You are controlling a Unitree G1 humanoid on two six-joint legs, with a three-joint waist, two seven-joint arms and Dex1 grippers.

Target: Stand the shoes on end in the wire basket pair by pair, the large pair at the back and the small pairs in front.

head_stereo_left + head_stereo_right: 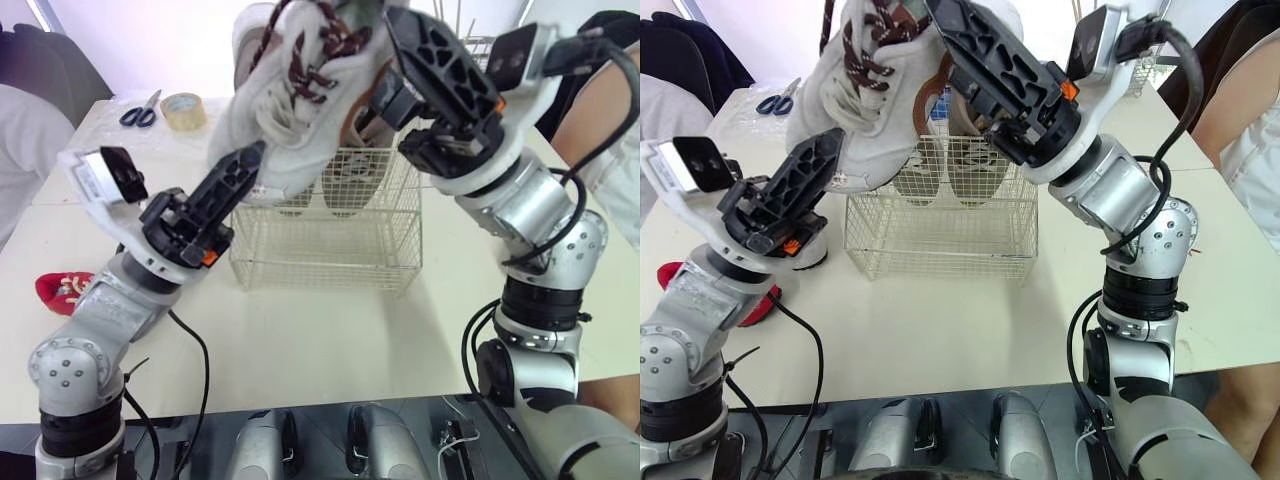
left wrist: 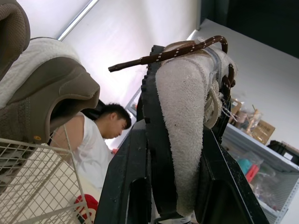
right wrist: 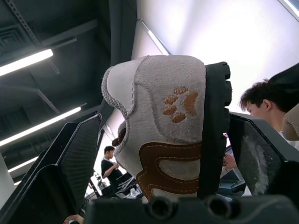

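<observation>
One large white suede shoe with brown laces hangs above the wire basket (image 1: 320,250). My left gripper (image 1: 248,160) is shut on the shoe (image 1: 285,110), whose sole and side sit between its fingers (image 2: 126,168). My right gripper (image 1: 405,45) is open around the same shoe's heel with the brown paw print. A pale pair (image 1: 322,195) stands on end at the back of the basket. A small red shoe (image 1: 62,290) lies on the table beside my left arm.
A tape roll (image 1: 183,110) and blue-handled scissors (image 1: 140,110) lie at the table's far left. One person (image 1: 610,150) is close by the table's right edge, another (image 1: 20,140) at the left. Bare table (image 1: 330,340) lies in front of the basket.
</observation>
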